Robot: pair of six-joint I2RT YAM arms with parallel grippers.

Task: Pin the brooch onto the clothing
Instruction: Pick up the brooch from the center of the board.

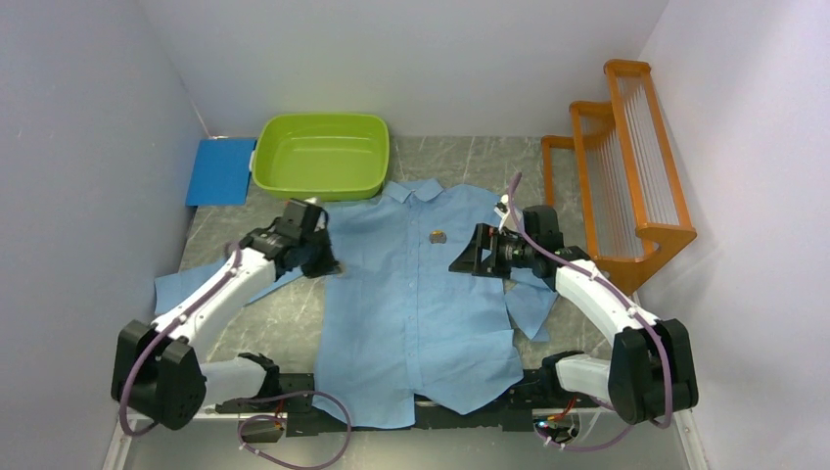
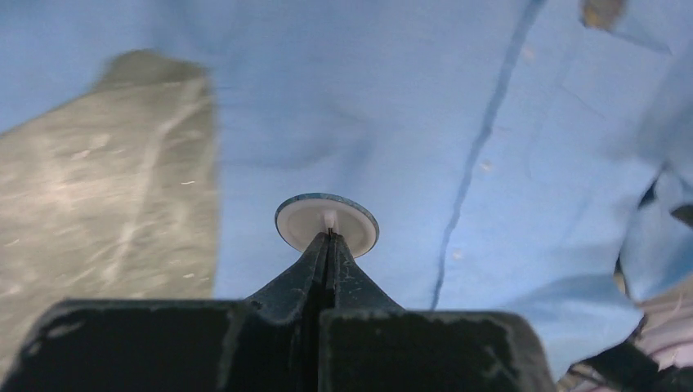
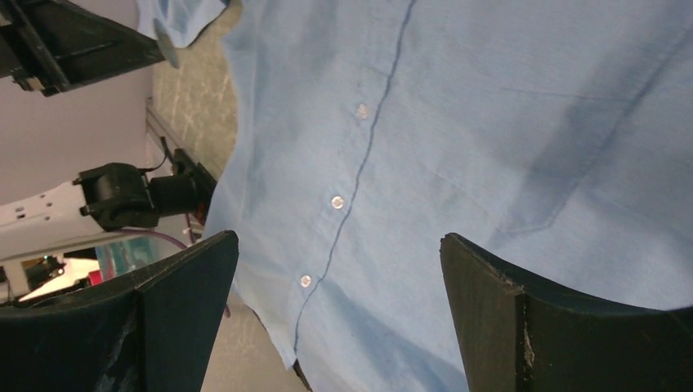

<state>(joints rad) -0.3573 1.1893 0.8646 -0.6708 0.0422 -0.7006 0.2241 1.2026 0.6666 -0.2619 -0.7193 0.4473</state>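
The light blue shirt [image 1: 421,304] lies flat on the table, collar toward the back; it fills the left wrist view [image 2: 409,122] and the right wrist view [image 3: 490,122]. My left gripper [image 1: 328,262] hovers over the shirt's left edge. It is shut [image 2: 329,235] on the small post of a round white brooch with a blue rim [image 2: 327,222]. A small brown-gold piece [image 1: 438,236] sits on the shirt's chest, also in the left wrist view [image 2: 603,11]. My right gripper [image 1: 460,262] is open and empty [image 3: 339,237] well above the chest cloth, right of the button placket.
A green tub [image 1: 323,119] stands at the back behind the collar, with a blue sheet [image 1: 220,171] to its left. An orange wooden rack [image 1: 626,166] stands along the right wall. The shirt's sleeves spread over the grey table [image 1: 294,323] on both sides.
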